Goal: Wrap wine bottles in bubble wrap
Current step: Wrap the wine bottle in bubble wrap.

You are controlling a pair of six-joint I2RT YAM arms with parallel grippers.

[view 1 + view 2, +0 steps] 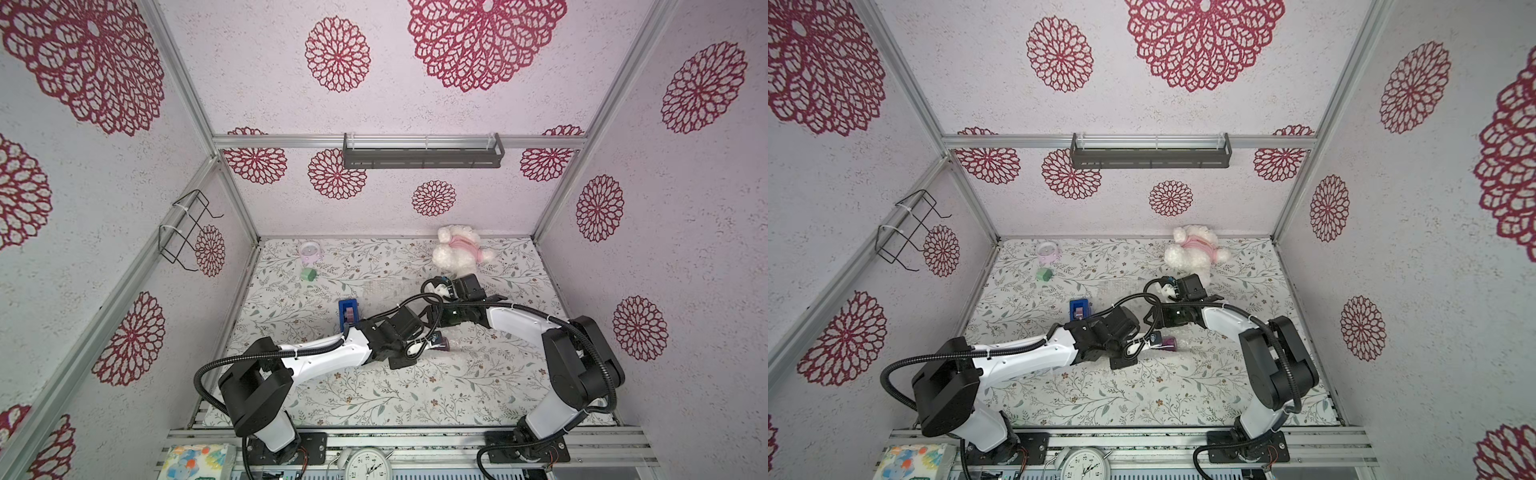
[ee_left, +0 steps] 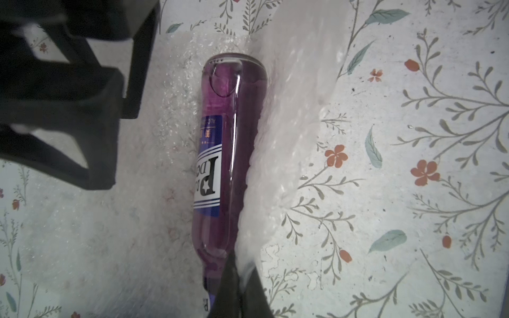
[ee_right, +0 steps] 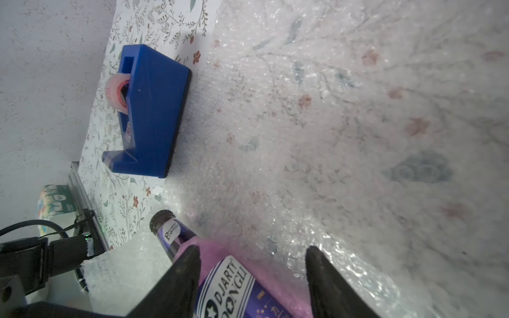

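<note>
The wine bottle [image 2: 228,151], purple glass with a pale label, lies on its side on the bubble wrap [image 2: 82,234]. My left gripper [image 2: 239,278] is shut on an edge of the wrap, lifted into a fold [image 2: 289,110] along the bottle. My right gripper [image 3: 252,250] is open. Its jaws stand wide over the bottle's [image 3: 228,278] labelled body, and the dark cap [image 3: 161,217] points past them. In both top views the bottle [image 1: 442,344] [image 1: 1169,343] shows only partly between the two wrists. The bubble wrap [image 1: 382,291] [image 1: 1117,291] spreads towards the back.
A blue tape dispenser [image 1: 348,314] [image 3: 151,110] stands at the wrap's left edge. A white plush toy [image 1: 459,249] lies at the back right. A green block [image 1: 308,274] and a pink cup [image 1: 308,250] sit at the back left. A clock [image 1: 368,463] is at the front rail.
</note>
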